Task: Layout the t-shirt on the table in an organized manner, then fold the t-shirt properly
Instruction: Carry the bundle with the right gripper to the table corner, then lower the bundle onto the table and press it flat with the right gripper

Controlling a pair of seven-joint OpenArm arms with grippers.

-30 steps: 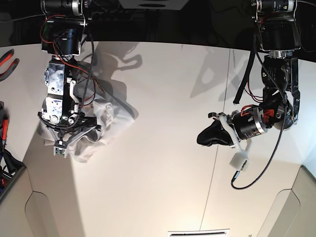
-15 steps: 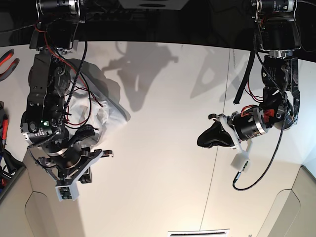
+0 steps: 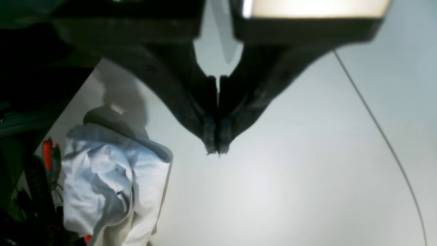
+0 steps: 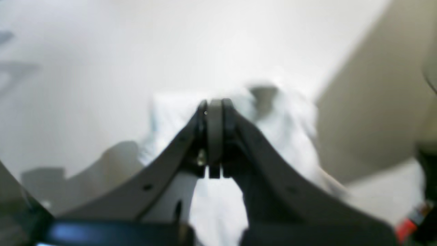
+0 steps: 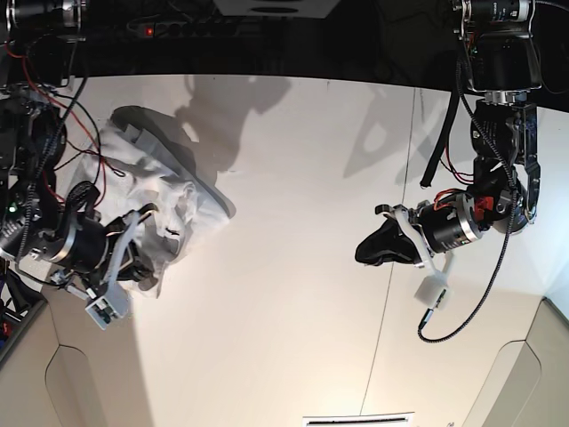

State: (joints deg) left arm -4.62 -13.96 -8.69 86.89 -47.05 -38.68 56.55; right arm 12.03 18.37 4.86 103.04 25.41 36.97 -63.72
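Observation:
The white t-shirt (image 5: 169, 191) lies crumpled in a heap near the left end of the white table (image 5: 293, 302). It also shows in the left wrist view (image 3: 112, 184) and, blurred, in the right wrist view (image 4: 283, 130). My right gripper (image 5: 147, 262) is at the heap's near edge. In its own view the right gripper (image 4: 214, 102) is shut over the cloth, and no cloth shows between the jaws. My left gripper (image 5: 363, 251) is shut and empty above bare table, far right of the shirt; it also shows in its own view (image 3: 215, 150).
A thin dark seam (image 5: 391, 267) runs across the table near the left gripper. Beige side panels (image 5: 533, 374) flank the near corners. A red-handled tool (image 3: 47, 153) lies past the table's edge beside the shirt. Loose cables hang off both arms.
The right arm has lifted off the shirt and swung out to the left. The heap now spreads further toward the back left. The left arm has not moved.

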